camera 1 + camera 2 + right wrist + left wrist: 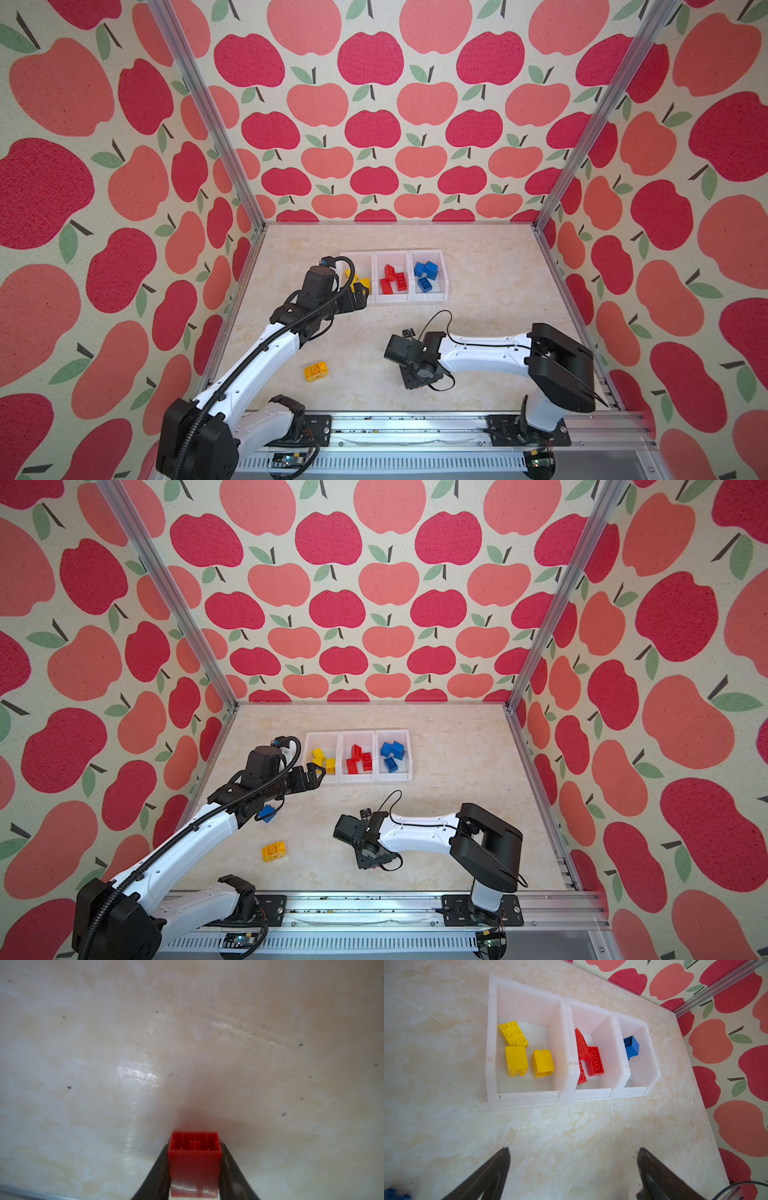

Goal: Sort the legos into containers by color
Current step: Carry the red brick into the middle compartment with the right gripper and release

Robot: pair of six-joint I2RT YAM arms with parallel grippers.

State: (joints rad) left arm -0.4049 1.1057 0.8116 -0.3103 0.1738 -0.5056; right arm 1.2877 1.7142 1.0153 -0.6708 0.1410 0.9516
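Shows only part of a blue brick [266,813] under the left arm [187,837]. Grips a red brick [194,1159] in the right pincer [195,1148]; spreads the left pincer [573,1152] empty before the bins [529,1098] on the bench [478,270].

You've got a beige marble-look tabletop [478,270], glossy w/ glare patches & small dark specks [69,1087]. Fabric walls [374,104] w/ red & pink apple print box it in on 3 sides. Alu posts [200,95] run up the back corners. Alu rail [415,428] along the front edge, slotted strip [374,461] just below.
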